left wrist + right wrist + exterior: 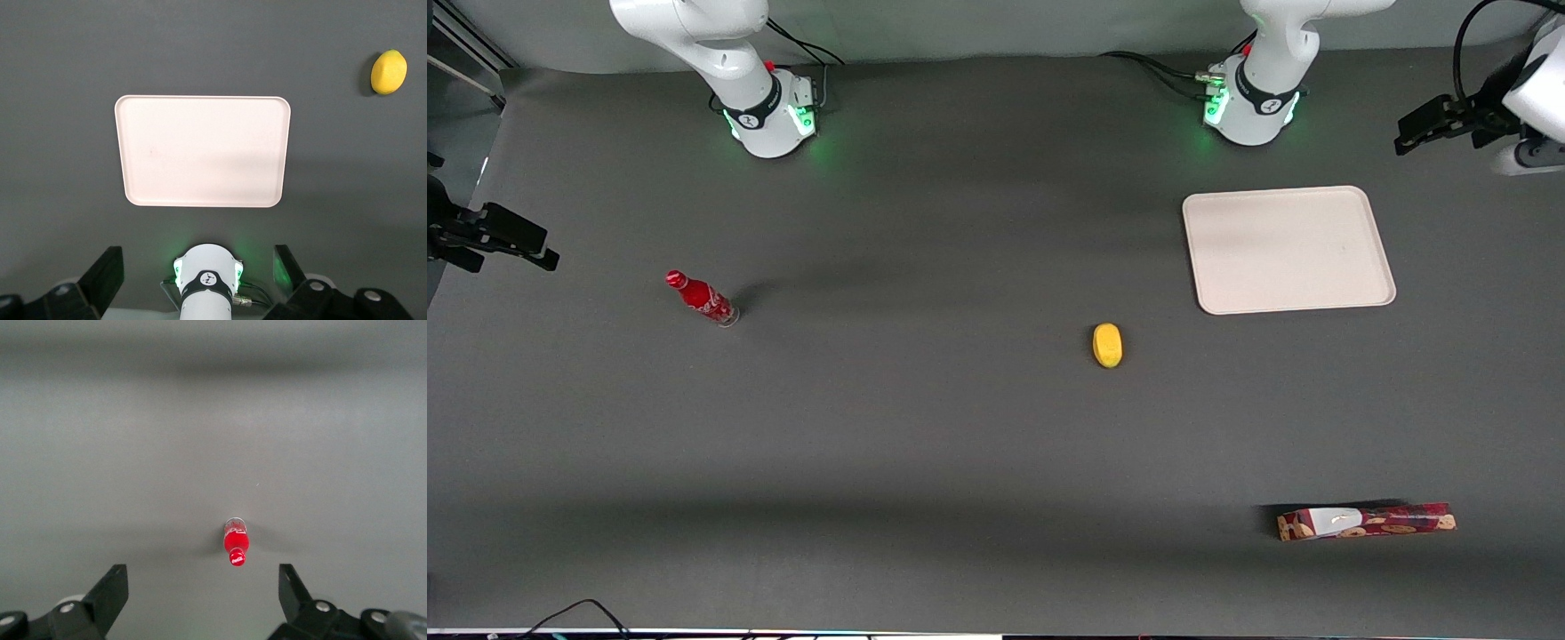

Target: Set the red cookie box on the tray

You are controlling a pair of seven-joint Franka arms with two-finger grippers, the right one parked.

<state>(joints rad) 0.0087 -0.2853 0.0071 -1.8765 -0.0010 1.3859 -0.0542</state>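
Observation:
The red cookie box (1366, 522) lies flat on the dark table close to the edge nearest the front camera, a long narrow dark-red carton with cookie prints and a white patch. It does not show in the left wrist view. The cream tray (1288, 249) (203, 151) lies farther from the camera than the box, near the working arm's base, with nothing on it. My gripper (1423, 129) (198, 270) hangs high at the working arm's end of the table, farther from the camera than the tray. It is open, its fingers (107, 273) wide apart with nothing between them.
A yellow lemon (1107, 345) (388, 72) lies on the table beside the tray, toward the middle. A small red soda bottle (703, 299) (235, 543) stands toward the parked arm's end. The working arm's base (1249, 107) stands close to the tray.

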